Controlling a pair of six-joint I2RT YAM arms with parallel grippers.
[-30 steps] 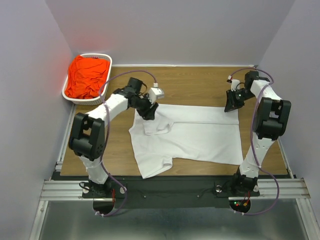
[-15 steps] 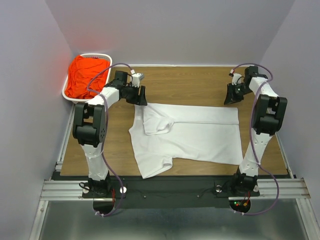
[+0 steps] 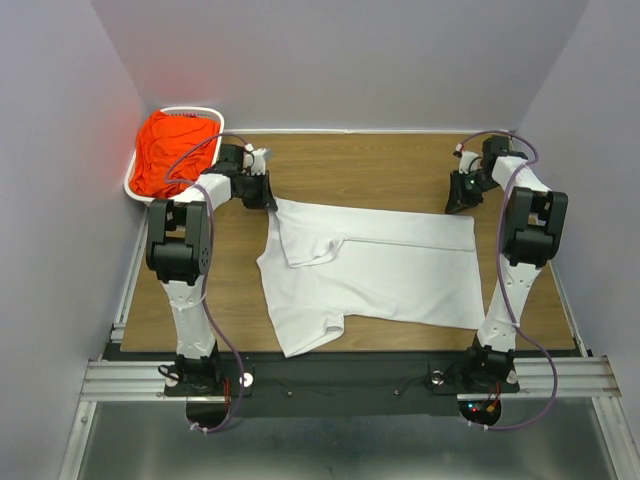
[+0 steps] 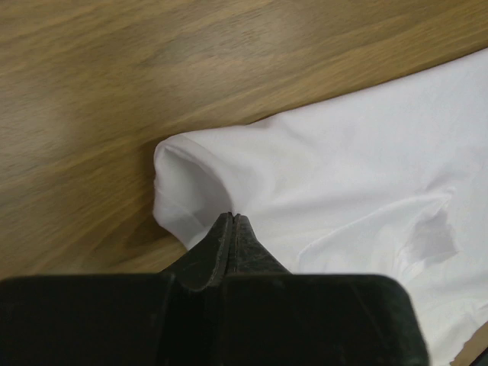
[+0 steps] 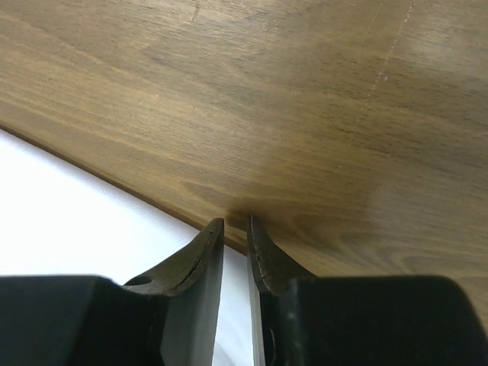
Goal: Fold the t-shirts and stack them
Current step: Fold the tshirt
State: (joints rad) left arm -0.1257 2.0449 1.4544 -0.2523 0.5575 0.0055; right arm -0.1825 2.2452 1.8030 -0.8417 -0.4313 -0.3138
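Observation:
The white t-shirt lies spread on the wooden table, with one sleeve folded inward at its upper left. My left gripper is at the shirt's far-left corner. In the left wrist view its jaws are pressed together over the bunched cloth edge, pinching it. My right gripper hovers at the shirt's far-right corner. Its jaws stand a narrow gap apart at the cloth edge, holding nothing. The orange-red t-shirt lies crumpled in the basket.
The white slotted basket stands at the table's far-left corner, against the left wall. Bare wood runs along the back of the table beyond the shirt. Walls close in on three sides.
My left gripper left the folded sleeve, moved back-left to the shirt's far corner and shut there, tugging that corner slightly up-left. The right gripper drifted a little farther back.

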